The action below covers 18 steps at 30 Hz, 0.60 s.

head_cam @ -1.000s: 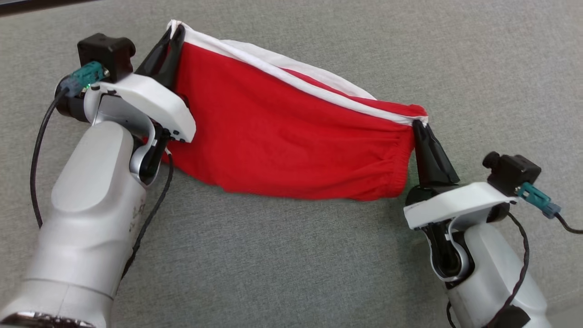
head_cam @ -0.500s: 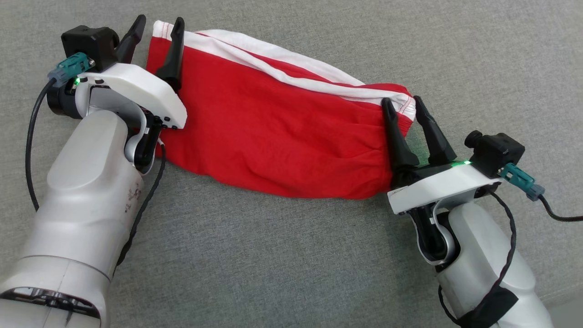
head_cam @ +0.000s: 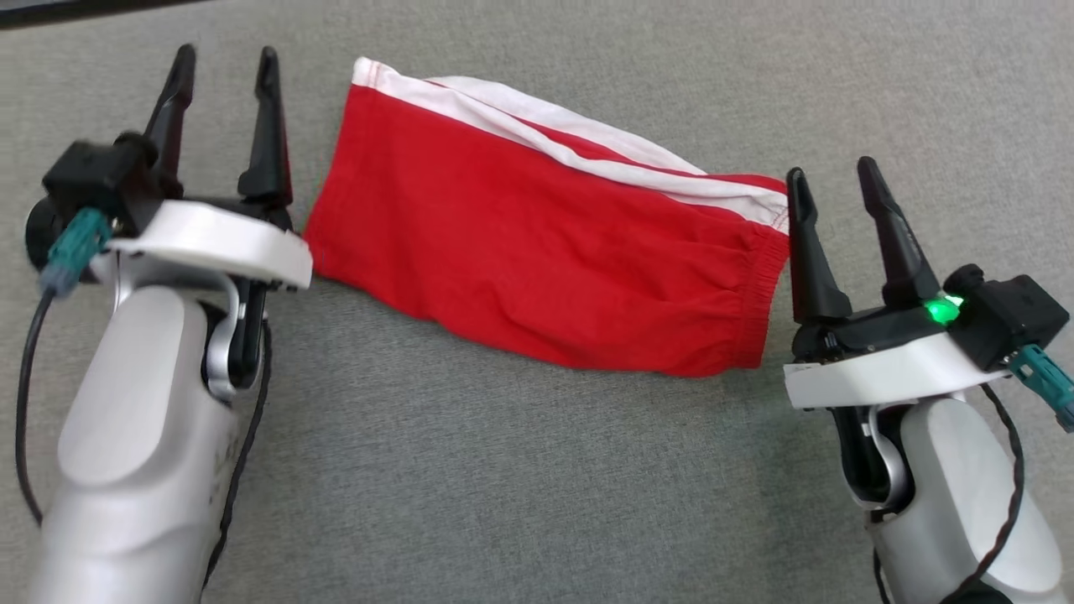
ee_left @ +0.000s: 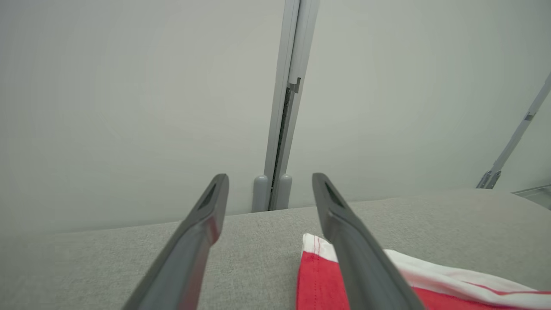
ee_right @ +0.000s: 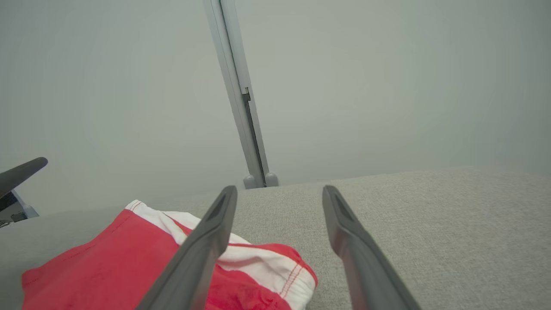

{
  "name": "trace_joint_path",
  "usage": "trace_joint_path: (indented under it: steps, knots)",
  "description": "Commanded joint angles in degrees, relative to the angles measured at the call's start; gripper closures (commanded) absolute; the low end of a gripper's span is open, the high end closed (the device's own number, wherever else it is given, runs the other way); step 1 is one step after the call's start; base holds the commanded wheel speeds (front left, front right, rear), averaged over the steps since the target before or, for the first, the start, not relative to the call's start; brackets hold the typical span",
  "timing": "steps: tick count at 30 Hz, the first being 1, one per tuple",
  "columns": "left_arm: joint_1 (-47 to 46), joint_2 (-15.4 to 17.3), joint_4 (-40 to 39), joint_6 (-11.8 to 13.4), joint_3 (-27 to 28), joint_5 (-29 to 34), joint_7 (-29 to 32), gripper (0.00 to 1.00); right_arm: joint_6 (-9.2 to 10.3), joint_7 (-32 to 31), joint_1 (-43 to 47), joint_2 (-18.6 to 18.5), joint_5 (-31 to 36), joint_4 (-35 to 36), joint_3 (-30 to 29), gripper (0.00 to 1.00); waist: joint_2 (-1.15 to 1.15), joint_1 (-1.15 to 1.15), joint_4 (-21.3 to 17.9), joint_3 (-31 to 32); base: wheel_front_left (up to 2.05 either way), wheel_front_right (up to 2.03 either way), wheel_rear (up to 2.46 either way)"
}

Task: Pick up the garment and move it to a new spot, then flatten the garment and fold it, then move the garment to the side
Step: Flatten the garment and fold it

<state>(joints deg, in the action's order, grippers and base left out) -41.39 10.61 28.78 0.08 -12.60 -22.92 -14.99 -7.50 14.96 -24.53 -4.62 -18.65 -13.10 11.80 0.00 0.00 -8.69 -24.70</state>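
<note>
Garment (head_cam: 545, 252): red shorts-like cloth with a white band along its far edge, lying slack and fairly flat on the grey fabric surface (head_cam: 503, 470), slanting between the two arms; a second ago both claws pinched the two ends of that banded edge and held it stretched, and half a second ago the fingers had parted around it; now the cloth is released and rests on its own. The left gripper (head_cam: 226, 52) stands with its fingers spread wide and nothing between them, just beside the garment's left end and apart from it; the right gripper (head_cam: 831, 168) is likewise wide open and empty, its inner finger just beside the gathered elastic end (whether it grazes the hem I cannot tell). My reading is that a laying-down step has ended: the piece looks doubled over and smooth enough, so another fold or the move to the side is probably what remains. No brand, label or writing can be read anywhere; only red stitching on the white band, and a green light glowing on the right gripper's body.
</note>
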Motion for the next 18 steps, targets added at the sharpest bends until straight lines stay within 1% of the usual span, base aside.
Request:
trace_joint_path:
  steps: [1, 5, 9, 15, 18]
  knots:
    - [2.9, 0.6, -3.3, 1.2, 1.3, 1.7, -0.2, 0.00, 0.02, -0.2, 1.1, -0.6, 1.4, 1.0, -0.9, 0.00, 0.00, 0.00, 1.1, 1.2, 0.00, 0.00, 0.00]
    - [9.4, 0.3, -10.0, 3.3, 3.8, 4.2, -0.2, 0.00, 0.02, -2.0, 2.7, -1.3, 4.0, 2.6, -2.3, 0.00, 0.00, 0.00, 2.2, 2.8, 0.00, 0.00, 0.00]
    - [15.8, 0.5, -14.2, 4.7, 5.2, 5.9, -0.2, 0.00, 0.02, -3.6, 4.9, -1.6, 5.5, 4.1, -3.2, 0.00, 0.00, 0.00, 2.9, 4.6, 0.00, 0.00, 0.00]
    - [24.1, 0.6, -17.2, 5.9, 6.4, 6.2, -0.2, 0.00, 0.02, -5.6, 8.9, -2.0, 6.2, 5.9, -4.1, 0.00, 0.00, 0.00, 3.5, 7.2, 0.00, 0.00, 0.00]
    - [26.0, 0.8, -17.9, 6.0, 6.6, 5.8, -0.1, 0.00, 0.02, -6.2, 9.9, -1.9, 6.2, 6.6, -4.4, 0.00, 0.00, 0.00, 3.5, 7.7, 0.00, 0.00, 0.00]
